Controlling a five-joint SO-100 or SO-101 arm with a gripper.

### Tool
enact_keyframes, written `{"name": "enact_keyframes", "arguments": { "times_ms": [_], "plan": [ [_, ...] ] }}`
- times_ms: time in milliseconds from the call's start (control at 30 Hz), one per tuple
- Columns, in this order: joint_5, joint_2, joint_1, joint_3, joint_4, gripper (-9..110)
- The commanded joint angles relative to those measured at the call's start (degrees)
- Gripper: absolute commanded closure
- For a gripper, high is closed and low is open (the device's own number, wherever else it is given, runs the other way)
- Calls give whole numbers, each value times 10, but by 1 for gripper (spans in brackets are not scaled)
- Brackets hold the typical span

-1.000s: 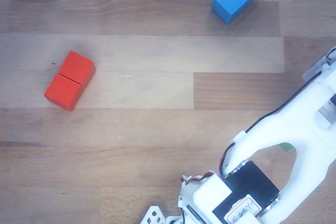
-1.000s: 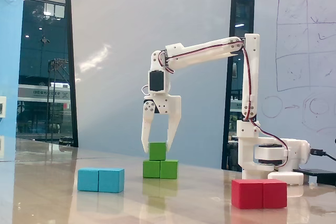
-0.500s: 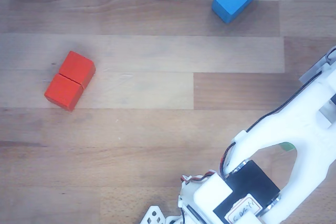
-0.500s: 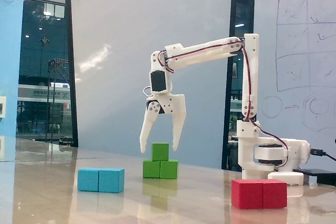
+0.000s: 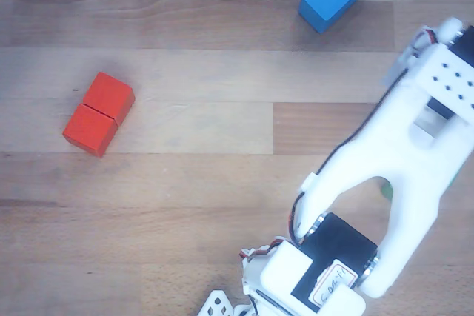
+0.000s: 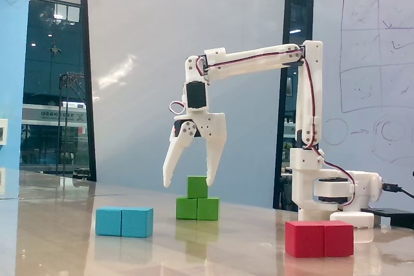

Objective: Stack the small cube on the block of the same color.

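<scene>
Since the earlier frames the gripper has let go of the small cube and shifted slightly toward 9 o'clock in the fixed view, with its fingers spread wider. The fingers are now seen well apart, their tips level with the cube's upper part, and nothing is held between them. The small cube is seen resting on top of the block, centred over its seam. The blue block is found at 8 o'clock from the stack, and the red block at 4 o'clock, both well apart from it on the table. In the other view the green stack is almost wholly hidden beneath the white arm.
</scene>
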Motion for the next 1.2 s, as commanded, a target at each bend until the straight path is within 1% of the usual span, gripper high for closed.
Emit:
{"name": "enact_keyframes", "arguments": {
  "times_ms": [0, 267, 433, 500, 633, 767, 1167],
  "plan": [
    [-1, 19, -67, -48, -4, 69],
    [12, 105, -204, 3, -18, 69],
    [115, 185, -252, 112, -105, 70],
    [164, 228, -261, 164, -154, 70],
    [227, 320, -271, 271, -220, 70],
    [243, 424, -285, 367, -244, 70],
    [236, 754, -310, 592, -243, 70]
  ]
}}
